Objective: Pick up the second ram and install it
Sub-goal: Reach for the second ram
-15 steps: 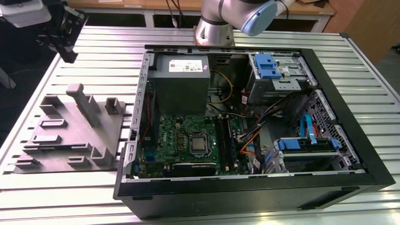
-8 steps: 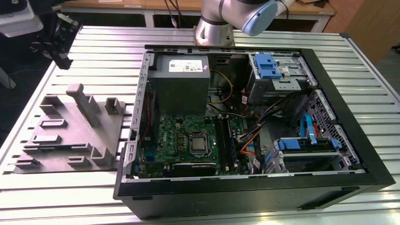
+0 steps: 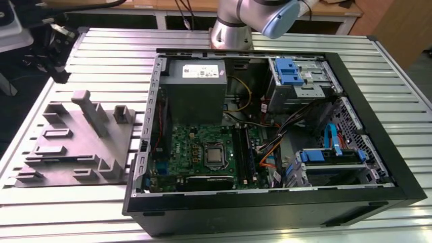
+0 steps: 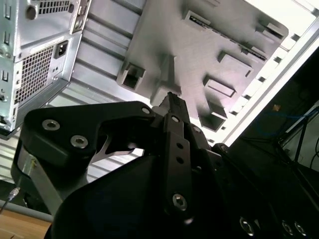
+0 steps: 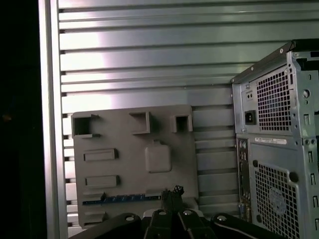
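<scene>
One ram (image 5: 124, 198) on grey tray (image 5: 129, 144), just beside tool (image 5: 172, 191)

Setting. A table (image 3: 108, 50) of ribbed silver metal slats filled most of the exterior view, from lower left to upper right. Along the upper edge of the frame stood a light wooden bench (image 3: 341, 7). Dark floor (image 3: 17, 109) lay at the far left. In the first wrist view, a band of glare (image 5: 94, 55) crossed the slats.
</scene>
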`<state>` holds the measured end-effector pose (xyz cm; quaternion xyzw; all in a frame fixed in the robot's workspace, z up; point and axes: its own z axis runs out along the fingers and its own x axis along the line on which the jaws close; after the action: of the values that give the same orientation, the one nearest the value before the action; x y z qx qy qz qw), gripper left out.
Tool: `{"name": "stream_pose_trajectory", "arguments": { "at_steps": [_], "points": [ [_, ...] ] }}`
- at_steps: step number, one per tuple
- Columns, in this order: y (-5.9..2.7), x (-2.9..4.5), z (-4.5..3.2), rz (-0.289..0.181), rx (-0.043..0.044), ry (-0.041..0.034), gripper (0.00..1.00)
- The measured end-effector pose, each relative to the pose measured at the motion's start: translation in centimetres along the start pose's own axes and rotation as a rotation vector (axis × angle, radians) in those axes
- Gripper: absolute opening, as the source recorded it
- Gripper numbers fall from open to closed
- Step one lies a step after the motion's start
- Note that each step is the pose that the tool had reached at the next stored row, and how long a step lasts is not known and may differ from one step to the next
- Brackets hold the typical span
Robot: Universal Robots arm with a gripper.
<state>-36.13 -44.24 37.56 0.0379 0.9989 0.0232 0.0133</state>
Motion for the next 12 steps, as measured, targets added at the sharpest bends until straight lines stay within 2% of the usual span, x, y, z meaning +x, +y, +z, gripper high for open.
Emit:
{"name": "stream_pose_trajectory", "arguments": {
  "at_steps": [12],
  "points": [
    [-1.49, 1.92, 1.20, 0.000, 0.0000, 0.0001, 0.10]
  ]
}}
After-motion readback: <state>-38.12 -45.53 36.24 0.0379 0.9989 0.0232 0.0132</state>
